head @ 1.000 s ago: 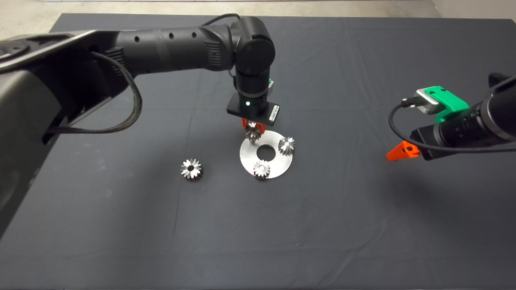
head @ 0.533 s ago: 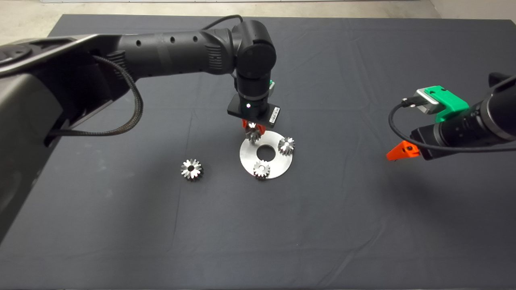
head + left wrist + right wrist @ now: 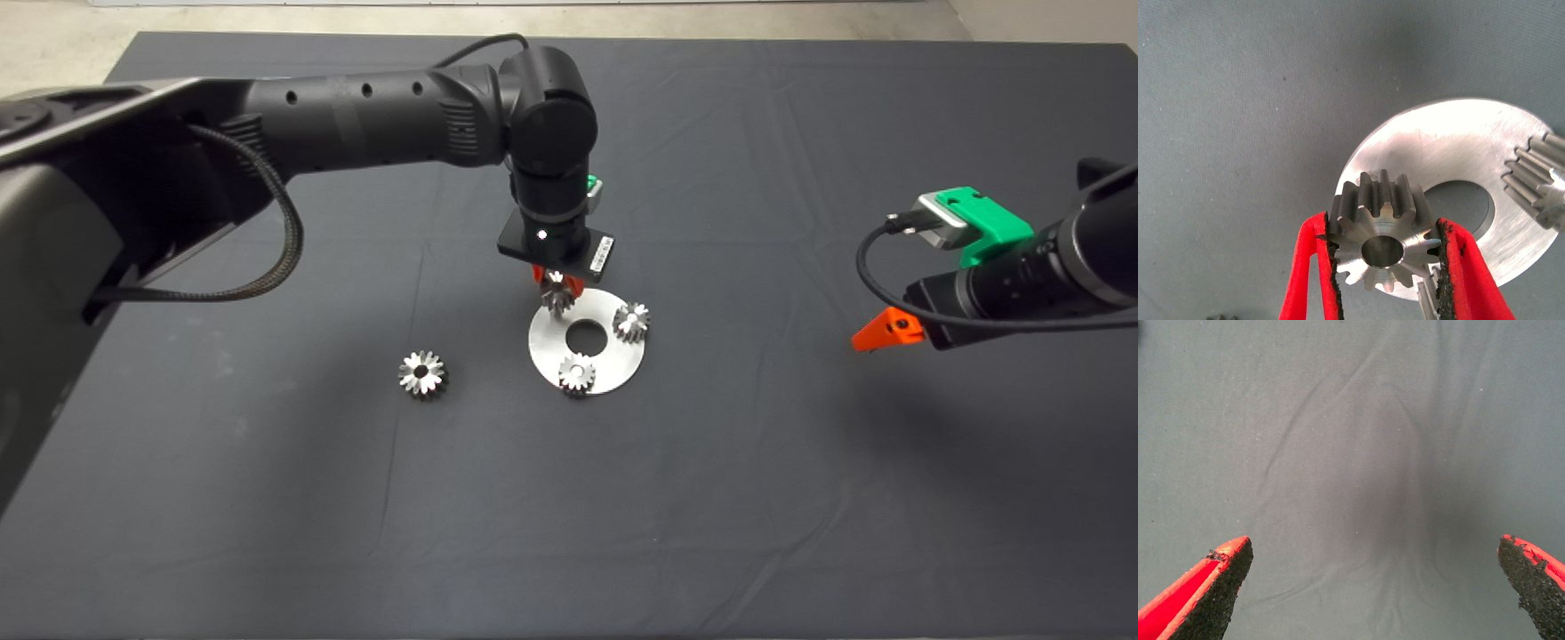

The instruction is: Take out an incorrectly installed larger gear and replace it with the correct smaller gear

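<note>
While the larger gear (image 3: 421, 373) lies alone on the dark mat (image 3: 711, 498) at left of centre in the head view, well apart from the disc, the removal half of the job looks done. Its teeth are bright steel around a small dark centre hole. Farther up, the round steel plate (image 3: 613, 360) with a centre hole carries two small gears (image 3: 577, 372) at its lower and right edges. At its upper left edge the left gripper (image 3: 556, 286) pinches the smaller gear (image 3: 1382, 239) between its red fingers (image 3: 1317, 267), bore facing the wrist camera, teeth clean and shiny, hanging over the plate's rim. Seating it appears to be what remains. At the frame's right edge the right gripper (image 3: 1371, 587) waits, fingers spread over bare desk.
</note>
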